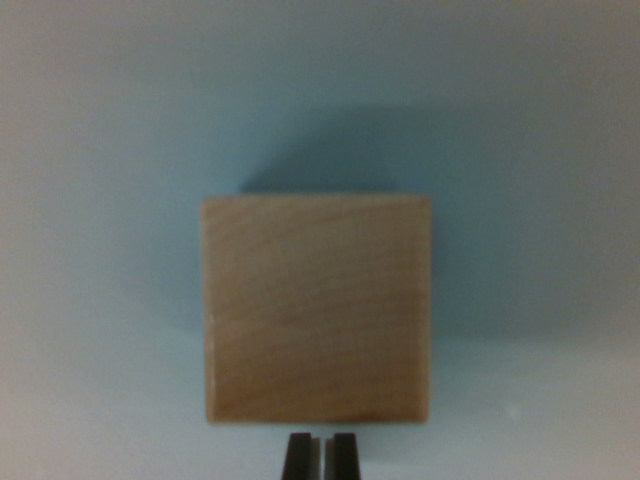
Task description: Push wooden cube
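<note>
The wooden cube (317, 308) fills the middle of the wrist view, seen almost straight from above, so that one pale, square face with faint grain lines running across it is all that shows. Its edges sit square to the frame, with no tilt to either side. It rests on a smooth, light blue-grey surface (90, 150), which spreads out on every side of it and carries a soft, darker shadow on the far side of the cube and to its right.

At the near edge of the view, the pincer (319, 455) comes into the picture as two dark, narrow tips standing side by side (only their ends are visible, the rest is cut off by the frame). The tips are drawn close together with just a thin slit of light surface between them, so the pincer is clenched and holds nothing. They sit just near of the cube's near edge, lined up with about the middle of that edge. A small strip of surface seems to separate them from the wood, though the blur makes it hard to tell whether they touch it.

A tiny pale speck (512, 410) lies on the surface to the right of the cube, near its near corner.
</note>
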`<state>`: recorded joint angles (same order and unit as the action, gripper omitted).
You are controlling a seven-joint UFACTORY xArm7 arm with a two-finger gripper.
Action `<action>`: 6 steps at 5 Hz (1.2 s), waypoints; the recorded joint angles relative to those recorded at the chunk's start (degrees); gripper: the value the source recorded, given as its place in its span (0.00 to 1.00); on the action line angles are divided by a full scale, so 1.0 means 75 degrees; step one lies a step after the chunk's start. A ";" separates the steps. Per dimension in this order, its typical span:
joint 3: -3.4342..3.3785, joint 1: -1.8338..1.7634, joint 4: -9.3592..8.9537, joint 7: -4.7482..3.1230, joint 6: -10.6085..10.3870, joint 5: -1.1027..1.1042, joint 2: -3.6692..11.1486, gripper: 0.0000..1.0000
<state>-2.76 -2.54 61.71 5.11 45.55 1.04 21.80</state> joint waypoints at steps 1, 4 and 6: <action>0.0000 0.0000 0.0000 0.0000 0.0000 0.0000 0.0000 1.00; 0.0014 0.0001 0.0650 -0.0018 0.0250 0.0010 0.0400 1.00; 0.0022 0.0001 0.1009 -0.0027 0.0388 0.0016 0.0621 1.00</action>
<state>-2.60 -2.53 69.28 4.90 48.46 1.16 26.45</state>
